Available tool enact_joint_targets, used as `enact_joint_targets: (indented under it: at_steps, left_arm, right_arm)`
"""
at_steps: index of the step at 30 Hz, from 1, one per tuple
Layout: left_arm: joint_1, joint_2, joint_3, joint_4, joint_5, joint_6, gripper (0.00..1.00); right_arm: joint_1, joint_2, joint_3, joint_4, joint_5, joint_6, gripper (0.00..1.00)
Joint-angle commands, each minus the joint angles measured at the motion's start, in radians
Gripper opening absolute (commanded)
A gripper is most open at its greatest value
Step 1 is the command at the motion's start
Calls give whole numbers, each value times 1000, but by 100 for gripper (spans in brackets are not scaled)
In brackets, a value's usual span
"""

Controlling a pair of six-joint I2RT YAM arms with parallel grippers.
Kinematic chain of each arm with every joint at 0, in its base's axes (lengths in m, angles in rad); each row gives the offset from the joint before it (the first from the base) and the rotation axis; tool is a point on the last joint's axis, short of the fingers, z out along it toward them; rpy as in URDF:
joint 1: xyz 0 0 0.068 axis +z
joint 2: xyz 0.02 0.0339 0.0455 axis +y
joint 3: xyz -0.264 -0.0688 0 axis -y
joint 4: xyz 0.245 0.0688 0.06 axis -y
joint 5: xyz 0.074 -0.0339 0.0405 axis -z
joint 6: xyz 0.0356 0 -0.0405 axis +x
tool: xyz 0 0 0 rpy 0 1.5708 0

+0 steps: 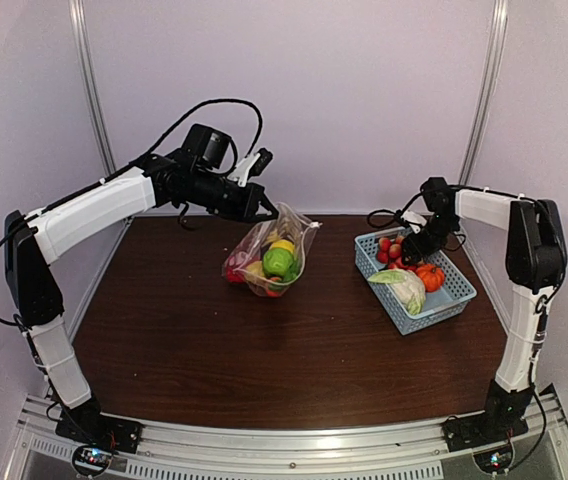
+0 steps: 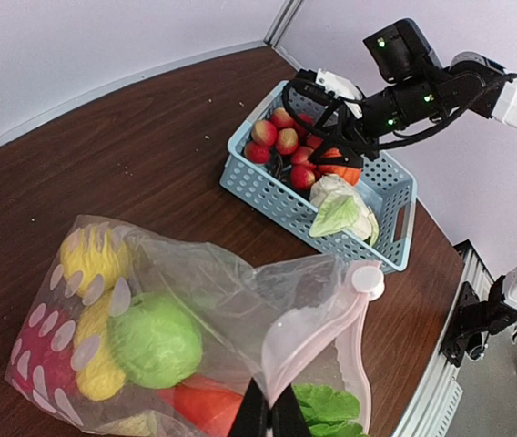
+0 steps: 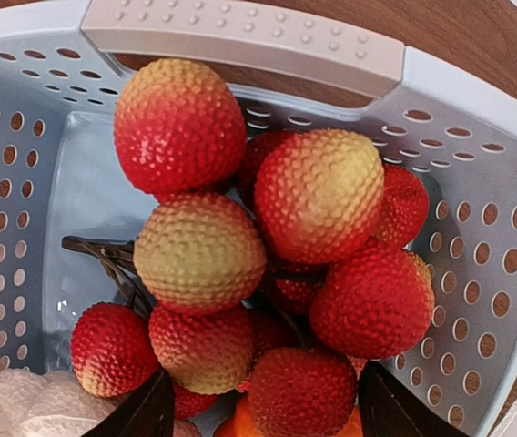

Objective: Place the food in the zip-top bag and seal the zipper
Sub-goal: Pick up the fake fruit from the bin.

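- Pinching the pink mouth edge of the zip-top bag (image 1: pixel 286 228), the left gripper (image 1: pixel 260 208) has its fingers pressed together, centre of the top view.
- The bag already carries a green fruit (image 1: pixel 278 261) plus yellow and red pieces.
- The right gripper (image 1: pixel 407 248) hangs spread wide over the red-yellow fruits (image 3: pixel 318 196) (right of frame).
- A cabbage (image 1: pixel 404 288) and a pumpkin (image 1: pixel 429 276) share that blue basket (image 1: pixel 456 297).

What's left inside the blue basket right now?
The basket holds a bunch of bumpy red-yellow fruits, an orange pumpkin and a pale cabbage. Anything beneath them is covered, so more food may be hidden.
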Motion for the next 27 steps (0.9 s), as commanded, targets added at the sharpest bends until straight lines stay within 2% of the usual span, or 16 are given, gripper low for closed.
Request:
enact_joint_targets:
  at_steps: [1,4,9,16,27]
  left_arm:
    - [1,0,-4,32,4,-2,0]
    - [1,0,-4,32,11,-3,0]
    - [1,-6,-8,32,10,-3,0]
    - [1,-5,-3,32,8,-4,0]
    - [2,13,16,32,10,-9,0]
  right_arm:
    - [-21,15,20,-30,-13,11,64]
    - [-35,18,23,-34,-27,11,51]
    - [-43,-4,21,-39,-33,9,44]
    - [-43,-86,4,-30,-55,7,27]
    - [-43,-277,-14,-2,-145,42,19]
